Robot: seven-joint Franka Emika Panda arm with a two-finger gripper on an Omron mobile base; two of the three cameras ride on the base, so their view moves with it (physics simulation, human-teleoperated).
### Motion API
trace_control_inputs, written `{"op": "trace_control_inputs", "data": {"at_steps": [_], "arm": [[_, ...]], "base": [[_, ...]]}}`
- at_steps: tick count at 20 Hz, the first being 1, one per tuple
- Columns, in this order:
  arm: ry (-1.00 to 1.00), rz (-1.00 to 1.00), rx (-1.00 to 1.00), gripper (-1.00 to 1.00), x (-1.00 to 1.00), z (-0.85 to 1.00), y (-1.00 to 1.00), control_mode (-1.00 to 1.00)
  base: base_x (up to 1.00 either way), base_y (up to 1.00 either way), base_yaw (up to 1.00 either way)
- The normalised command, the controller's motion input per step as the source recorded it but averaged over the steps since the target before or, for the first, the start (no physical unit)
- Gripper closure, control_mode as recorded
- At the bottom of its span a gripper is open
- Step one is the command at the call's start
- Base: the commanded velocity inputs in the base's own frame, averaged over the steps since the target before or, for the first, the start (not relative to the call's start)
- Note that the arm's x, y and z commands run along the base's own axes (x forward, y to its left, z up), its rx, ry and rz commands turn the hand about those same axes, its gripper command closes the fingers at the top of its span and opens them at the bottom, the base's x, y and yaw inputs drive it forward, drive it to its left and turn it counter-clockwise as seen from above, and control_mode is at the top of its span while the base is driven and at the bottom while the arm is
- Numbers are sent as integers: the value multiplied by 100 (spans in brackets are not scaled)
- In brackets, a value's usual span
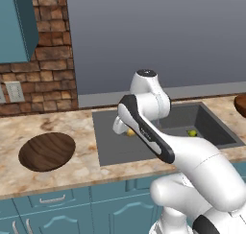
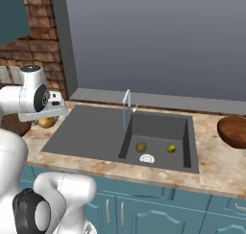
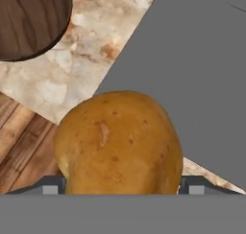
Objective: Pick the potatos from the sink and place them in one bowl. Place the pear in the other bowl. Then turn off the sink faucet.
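Observation:
A golden-orange potato [image 3: 120, 142] sits between my gripper's [image 3: 122, 186] fingertips, and the gripper is shut on it. It hangs above the left edge of the sink's flat panel [image 2: 91, 132], where the potato [image 2: 46, 122] peeks out below the hand. The dark brown wood-grain bowl [image 1: 47, 150] lies on the counter left of the sink and shows as the same bowl [image 3: 29, 22] at the hand view's upper left. An olive potato [image 2: 141, 146] and a yellow-green pear [image 2: 171, 148] lie in the sink's well. The reddish-brown bowl [image 2: 234, 131] stands at the right. Water runs from the faucet [image 2: 126, 99].
A round drain [image 2: 147, 157] sits on the well's floor near the front. A brick wall with an outlet [image 1: 14, 91] and a teal upper cabinet [image 1: 17, 22] stand at the left. The speckled counter [image 1: 72, 173] ends at its front edge above teal cabinet doors.

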Motion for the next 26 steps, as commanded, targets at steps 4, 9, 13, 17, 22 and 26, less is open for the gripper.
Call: {"op": "trace_control_inputs", "data": {"at_steps": [4, 9, 13, 17, 22, 26], "arm": [[0, 19, 0, 100, -12, 0, 59, -100], [0, 21, 0, 100, -4, 0, 58, -100], [0, 24, 1, 100, -1, 0, 44, -100], [0, 22, 2, 100, -6, 0, 38, -100], [0, 17, 0, 100, 0, 0, 47, -100], [0, 11, 0, 100, 0, 1, 49, -100]], "base": [[0, 0, 0], [0, 0, 0], [0, 0, 0], [0, 0, 0], [0, 0, 0], [0, 0, 0]]}}
